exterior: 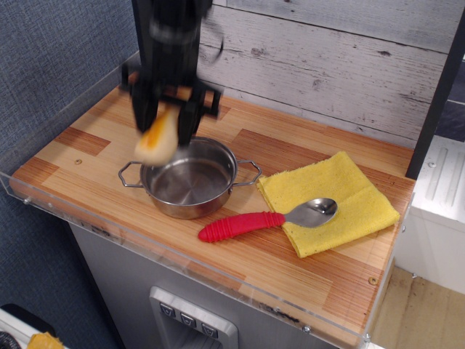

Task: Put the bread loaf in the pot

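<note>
The bread loaf (157,138), pale cream with an orange-golden top, hangs tilted in my gripper (164,125), which is shut on its upper end. The gripper and loaf are blurred by motion. The loaf's lower end hangs over the left rim of the shiny steel pot (190,178), which stands empty on the wooden counter with its two wire handles to the left and right. The black arm rises above the gripper and hides part of the back wall.
A red-handled spoon (270,219) lies right of the pot, its bowl on a yellow cloth (328,201). A clear plastic rim (65,102) edges the wooden counter (87,145). A dark post (434,94) stands at the right.
</note>
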{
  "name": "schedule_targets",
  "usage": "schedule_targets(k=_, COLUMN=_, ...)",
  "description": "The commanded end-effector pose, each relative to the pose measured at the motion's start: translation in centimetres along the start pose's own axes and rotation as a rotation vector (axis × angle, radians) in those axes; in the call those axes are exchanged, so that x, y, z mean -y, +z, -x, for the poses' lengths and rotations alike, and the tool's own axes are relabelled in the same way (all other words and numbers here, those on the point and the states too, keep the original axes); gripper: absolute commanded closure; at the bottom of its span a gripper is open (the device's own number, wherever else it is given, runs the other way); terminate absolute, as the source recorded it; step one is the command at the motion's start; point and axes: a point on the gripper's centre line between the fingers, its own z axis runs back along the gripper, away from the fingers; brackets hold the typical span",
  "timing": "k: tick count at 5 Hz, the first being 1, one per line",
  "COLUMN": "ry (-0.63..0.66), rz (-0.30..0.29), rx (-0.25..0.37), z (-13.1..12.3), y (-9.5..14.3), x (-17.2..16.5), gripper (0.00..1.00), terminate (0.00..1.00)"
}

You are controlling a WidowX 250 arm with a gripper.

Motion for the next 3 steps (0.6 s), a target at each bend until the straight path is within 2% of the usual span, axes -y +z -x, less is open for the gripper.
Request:
schedule_targets(k=1, ry=-0.074, rz=0.018, rx=-0.033, z=0.8, y=-0.8, x=1.3, gripper=1.00, terminate=0.00)
schedule_targets(k=2, ry=-0.072, rz=0.015, rx=-0.016, z=0.4, y=0.0, x=1.5, gripper=0.00, terminate=0.00)
schedule_targets(k=3, ry=-0.060, rz=-0.001, rx=-0.007, z=0.3, y=0.7, x=1.5, gripper=0.00, terminate=1.00)
